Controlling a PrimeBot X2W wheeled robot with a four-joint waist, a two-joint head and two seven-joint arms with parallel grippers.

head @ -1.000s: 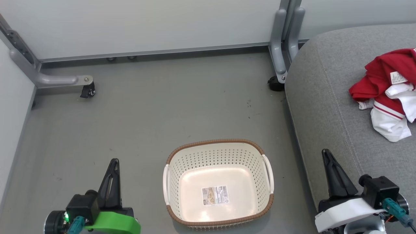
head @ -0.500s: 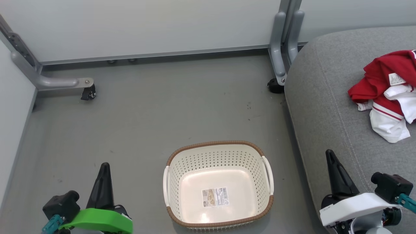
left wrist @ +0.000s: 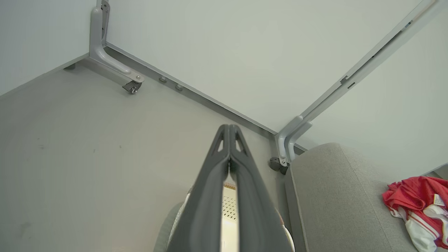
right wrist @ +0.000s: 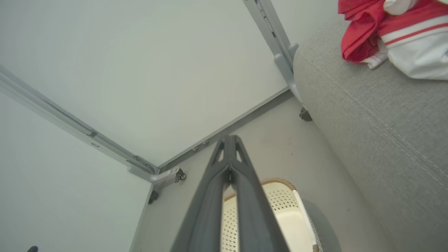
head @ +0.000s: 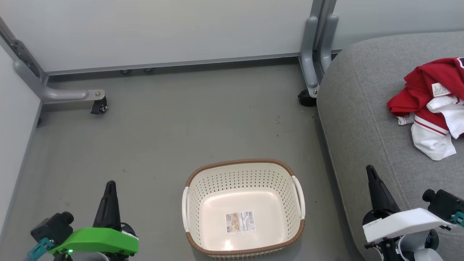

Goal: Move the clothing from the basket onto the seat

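Note:
The cream perforated basket (head: 243, 170) with its brown rim stands on the floor at the lower middle, nothing in it but a label sticker on its base. Red and white clothing (head: 431, 105) lies crumpled on the grey seat (head: 362, 119) at the right, also visible on the seat (left wrist: 336, 196) as clothing (left wrist: 418, 206) in the left wrist view and clothing (right wrist: 381, 31) in the right wrist view. My left gripper (head: 110, 186) is shut at the lower left over the floor. My right gripper (head: 369, 171) is shut at the lower right, over the seat's front edge, holding nothing.
White partition walls close off the back and left. A grey metal frame leg with a caster (head: 98, 105) stands at the back left and another caster (head: 306, 98) sits beside the seat's corner. Grey floor (head: 181, 130) spreads around the basket.
Both arms have moved slightly apart in the head view, the left one more. The head camera shifted slightly. The clothing and basket stay put.

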